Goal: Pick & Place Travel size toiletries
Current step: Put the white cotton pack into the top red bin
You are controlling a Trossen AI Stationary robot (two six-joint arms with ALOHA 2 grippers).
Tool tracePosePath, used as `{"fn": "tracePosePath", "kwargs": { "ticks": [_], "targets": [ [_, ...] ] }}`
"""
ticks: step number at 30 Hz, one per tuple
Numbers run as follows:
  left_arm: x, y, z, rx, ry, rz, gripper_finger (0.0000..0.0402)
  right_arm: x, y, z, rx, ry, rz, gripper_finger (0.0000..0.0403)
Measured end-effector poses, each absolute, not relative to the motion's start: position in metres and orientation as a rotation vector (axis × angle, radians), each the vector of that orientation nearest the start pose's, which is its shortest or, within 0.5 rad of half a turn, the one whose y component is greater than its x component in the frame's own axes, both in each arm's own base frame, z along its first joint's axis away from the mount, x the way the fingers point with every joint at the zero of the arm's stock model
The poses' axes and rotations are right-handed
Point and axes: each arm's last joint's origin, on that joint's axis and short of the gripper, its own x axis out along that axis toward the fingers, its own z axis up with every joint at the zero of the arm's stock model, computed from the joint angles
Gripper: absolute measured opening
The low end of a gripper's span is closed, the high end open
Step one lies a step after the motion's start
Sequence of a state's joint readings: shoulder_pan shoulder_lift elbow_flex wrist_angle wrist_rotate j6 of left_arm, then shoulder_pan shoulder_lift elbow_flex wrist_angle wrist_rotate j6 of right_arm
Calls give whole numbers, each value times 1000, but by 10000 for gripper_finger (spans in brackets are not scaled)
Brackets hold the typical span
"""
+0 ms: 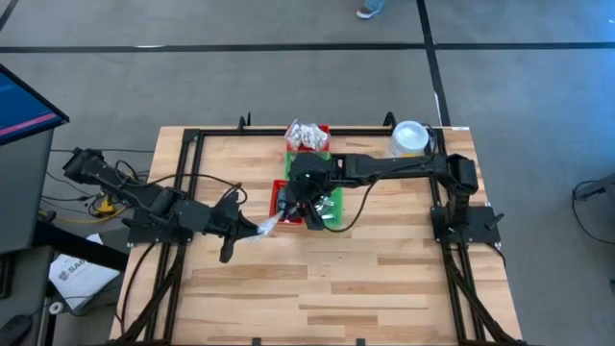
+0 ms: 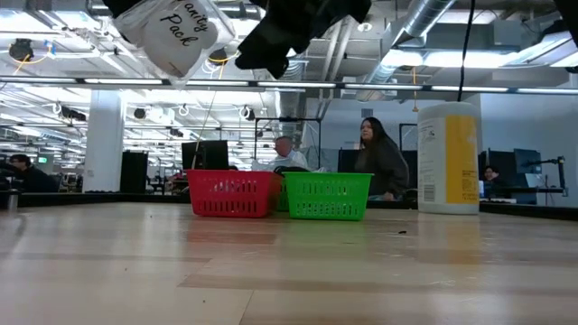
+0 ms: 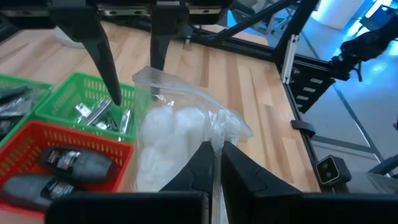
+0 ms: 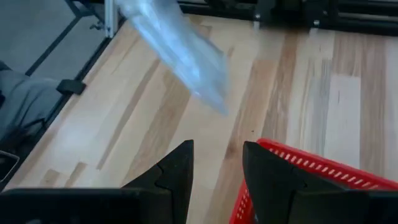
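I had the left gripper (image 3: 216, 163) out over the bare table (image 1: 384, 279), just left of the red tray (image 1: 280, 195), and its jaws were clamped tight on the edge of a clear bag of white cotton balls. From above, the clear bag of white cotton balls stuck out from the left gripper (image 1: 252, 229) toward the trays, lifted off the wood. At table height the same bag (image 2: 172, 32) hung high, with print on it reading "Pack".

The right gripper (image 1: 306, 213) sat over the trays in the middle of the table, pointing down. On its own camera the jaws stood apart with nothing between them, the right gripper (image 4: 217, 163) above the near rim of the red tray (image 4: 323, 171), and the bag (image 4: 177, 46) showed beyond, blurred.

In the left wrist camera the red tray (image 3: 37, 144) held small dark grey bottles (image 3: 71, 163), and the green tray (image 3: 68, 93) beside it held short silvery tubes (image 3: 99, 113). Another tray at the far edge was heaped with white sachets (image 1: 307, 135). The tall yellow canister (image 2: 448, 158) with its white lid stood at the far right corner. People (image 2: 379, 162) sat in the room behind the table.
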State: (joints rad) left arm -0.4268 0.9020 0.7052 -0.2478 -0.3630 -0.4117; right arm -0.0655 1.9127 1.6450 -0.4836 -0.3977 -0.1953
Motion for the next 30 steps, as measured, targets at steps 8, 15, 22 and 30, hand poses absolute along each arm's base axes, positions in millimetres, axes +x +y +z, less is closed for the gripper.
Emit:
{"fn": "tracePosePath", "kwargs": {
  "ticks": [8,15,22,30],
  "targets": [
    [184,-68,283,-225,394,-2,5,427,-6,293,-59,635,416,129],
    [186,-69,287,-206,357,-32,5,429,0,300,-76,582,425,129],
    [186,-69,287,-208,351,-33,5,430,0,302,-79,564,424,120],
    [186,-69,288,-197,349,-35,6,430,0,302,-81,559,424,17]
  ]
}}
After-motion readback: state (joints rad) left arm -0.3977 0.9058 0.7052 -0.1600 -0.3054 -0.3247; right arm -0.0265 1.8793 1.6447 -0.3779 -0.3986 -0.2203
